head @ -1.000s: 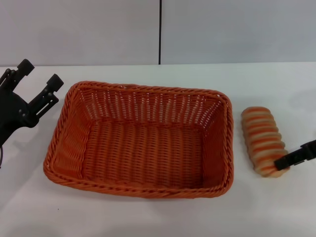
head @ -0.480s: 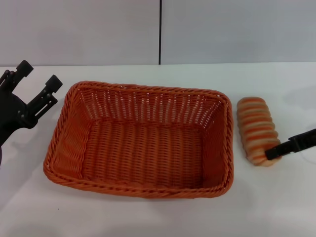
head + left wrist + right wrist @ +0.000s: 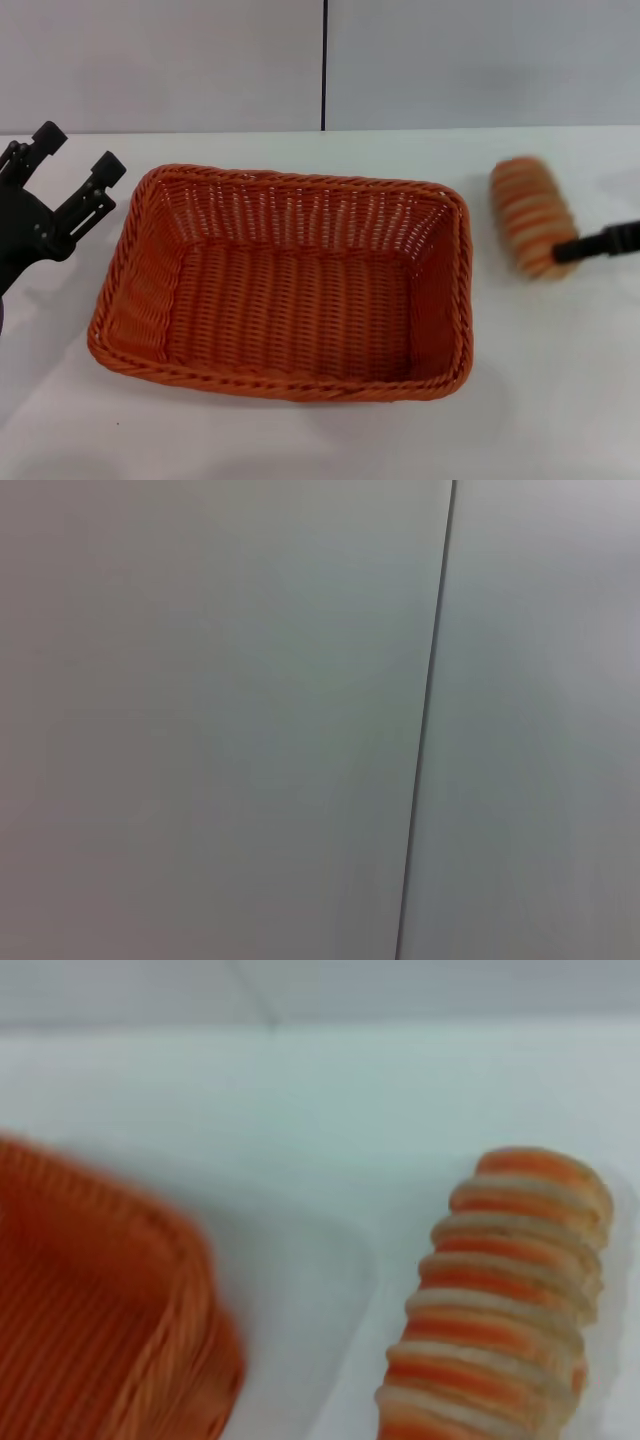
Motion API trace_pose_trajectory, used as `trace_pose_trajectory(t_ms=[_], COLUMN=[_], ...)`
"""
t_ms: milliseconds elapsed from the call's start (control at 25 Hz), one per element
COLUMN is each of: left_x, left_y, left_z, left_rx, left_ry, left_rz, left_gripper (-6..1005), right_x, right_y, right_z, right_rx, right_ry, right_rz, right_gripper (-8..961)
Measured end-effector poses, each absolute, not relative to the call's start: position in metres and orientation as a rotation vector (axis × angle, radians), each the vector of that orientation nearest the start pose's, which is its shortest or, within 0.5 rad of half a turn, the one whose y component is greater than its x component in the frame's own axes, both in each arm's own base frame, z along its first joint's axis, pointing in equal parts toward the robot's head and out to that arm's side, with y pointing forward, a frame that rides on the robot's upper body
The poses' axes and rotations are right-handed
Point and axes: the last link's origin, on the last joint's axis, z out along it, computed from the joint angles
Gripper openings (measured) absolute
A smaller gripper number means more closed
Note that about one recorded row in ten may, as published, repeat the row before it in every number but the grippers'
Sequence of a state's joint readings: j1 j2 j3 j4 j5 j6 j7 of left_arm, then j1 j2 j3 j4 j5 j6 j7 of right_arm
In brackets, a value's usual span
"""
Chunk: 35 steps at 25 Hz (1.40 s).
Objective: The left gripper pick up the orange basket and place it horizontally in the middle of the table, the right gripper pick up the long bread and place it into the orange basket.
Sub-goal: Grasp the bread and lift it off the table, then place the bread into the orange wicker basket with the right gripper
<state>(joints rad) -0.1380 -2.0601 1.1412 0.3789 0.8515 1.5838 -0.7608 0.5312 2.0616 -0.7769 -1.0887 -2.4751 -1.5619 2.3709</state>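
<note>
Your left gripper (image 3: 70, 165) sat spread open at the table's (image 3: 300, 440) left edge, just beside the basket (image 3: 285, 280), gripping nothing. The basket lay lengthwise mid-table. Right of it, the bread (image 3: 532, 213) was clamped by your right gripper (image 3: 600, 243), apart from the basket.
</note>
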Motion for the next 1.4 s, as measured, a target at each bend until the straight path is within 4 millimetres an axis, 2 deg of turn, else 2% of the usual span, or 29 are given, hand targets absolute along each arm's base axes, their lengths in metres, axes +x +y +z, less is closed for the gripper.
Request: trace_pose_trajectory(t_ms=[40, 160, 200, 280, 360, 400, 440, 520, 600, 640, 720, 760, 800, 840, 920, 1000, 1200, 1400], left_x=[-0.321, -0.321, -0.321, -0.321, -0.32, -0.319, -0.319, -0.318, -0.318, -0.318, -0.318, -0.318, -0.318, -0.318, -0.317, -0.316, -0.315, -0.314], left_y=[0.242, 0.242, 0.242, 0.242, 0.243, 0.244, 0.244, 0.244, 0.244, 0.244, 0.243, 0.243, 0.243, 0.243, 0.242, 0.243, 0.244, 0.244], left_z=[0.02, 0.021, 0.023, 0.023, 0.023, 0.023, 0.024, 0.024, 0.024, 0.024, 0.025, 0.025, 0.025, 0.025, 0.024, 0.024, 0.023, 0.023], left_rx=[-1.944, -1.939, -1.93, -1.929, -1.929, -1.93, -1.931, -1.931, -1.929, -1.929, -1.929, -1.929, -1.929, -1.929, -1.929, -1.929, -1.929, -1.93], left_ry=[-0.479, -0.477, -0.478, -0.48, -0.48, -0.481, -0.482, -0.482, -0.479, -0.479, -0.479, -0.479, -0.478, -0.478, -0.475, -0.475, -0.473, -0.472], left_rz=[-1.142, -1.147, -1.156, -1.163, -1.166, -1.175, -1.177, -1.183, -1.188, -1.188, -1.191, -1.191, -1.193, -1.193, -1.2, -1.202, -1.208, -1.209], left_gripper=[827, 827, 827, 827, 827, 827, 827, 827, 827, 827, 827, 827, 827, 827, 827, 827, 827, 827], right_x=[0.279, 0.273, 0.265, 0.26, 0.245, 0.23, 0.23, 0.213, 0.191, 0.191, 0.176, 0.17, 0.16, 0.16, 0.152, 0.148, 0.152, 0.159], right_y=[0.347, 0.345, 0.343, 0.343, 0.34, 0.336, 0.336, 0.332, 0.325, 0.325, 0.32, 0.317, 0.313, 0.313, 0.309, 0.306, 0.309, 0.314], right_z=[0.056, 0.074, 0.085, 0.09, 0.099, 0.102, 0.102, 0.1, 0.091, 0.091, 0.079, 0.072, 0.056, 0.056, 0.036, 0.014, -0.004, -0.006], right_rx=[-2.354, -2.318, -2.314, -2.317, -2.356, -2.419, -2.419, -2.499, -2.626, -2.626, -2.728, -2.781, -2.883, -2.883, -2.98, -3.063, -3.118, -3.13], right_ry=[1.488, 1.447, 1.407, 1.381, 1.324, 1.265, 1.265, 1.208, 1.122, 1.122, 1.079, 1.061, 1.032, 1.032, 1.002, 0.977, 0.985, 1.015], right_rz=[0.05, 0.141, 0.183, 0.201, 0.248, 0.276, 0.276, 0.289, 0.295, 0.295, 0.309, 0.311, 0.272, 0.272, 0.185, 0.09, 0.053, 0.113], right_gripper=[369, 345, 329, 298, 279, 269, 260, 243, 230, 223, 210, 206, 201, 197, 189, 180, 155, 134])
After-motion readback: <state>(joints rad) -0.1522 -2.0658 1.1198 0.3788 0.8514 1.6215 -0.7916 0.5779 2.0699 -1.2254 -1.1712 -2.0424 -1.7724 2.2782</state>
